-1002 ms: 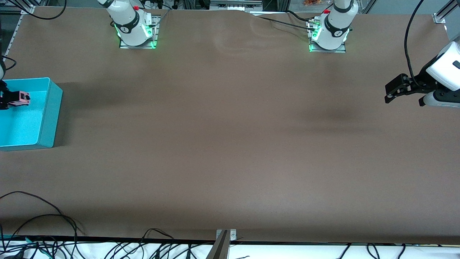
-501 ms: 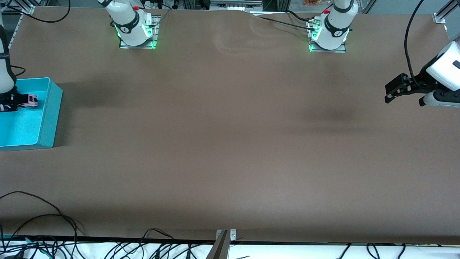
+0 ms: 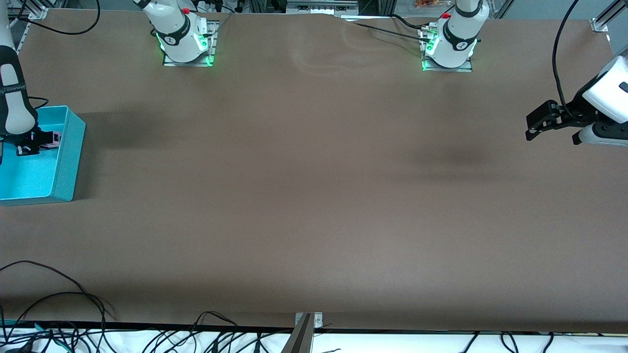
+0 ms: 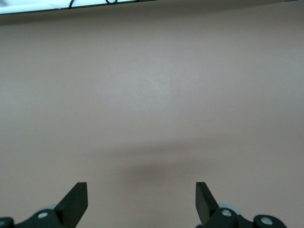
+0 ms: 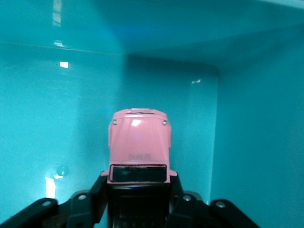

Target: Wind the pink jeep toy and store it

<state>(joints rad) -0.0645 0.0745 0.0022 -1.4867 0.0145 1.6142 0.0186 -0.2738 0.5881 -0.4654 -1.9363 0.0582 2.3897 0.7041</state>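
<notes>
Since a second ago your right gripper (image 3: 30, 146) has dropped lower into the teal bin (image 3: 68, 162), pink jeep toy (image 5: 138, 145) between its fingers, seemingly gripped for storing; left gripper (image 3: 537, 127) waits released above the tabletop (image 3: 314, 196).

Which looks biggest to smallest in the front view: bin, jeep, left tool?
1. Bin, at the right arm's end of the table, though the picture's edge cuts it off.
2. Left tool, open, over the table's other end; it is raised, so may look larger than it is.
3. Jeep, low in the bin, at the right tool.
</notes>
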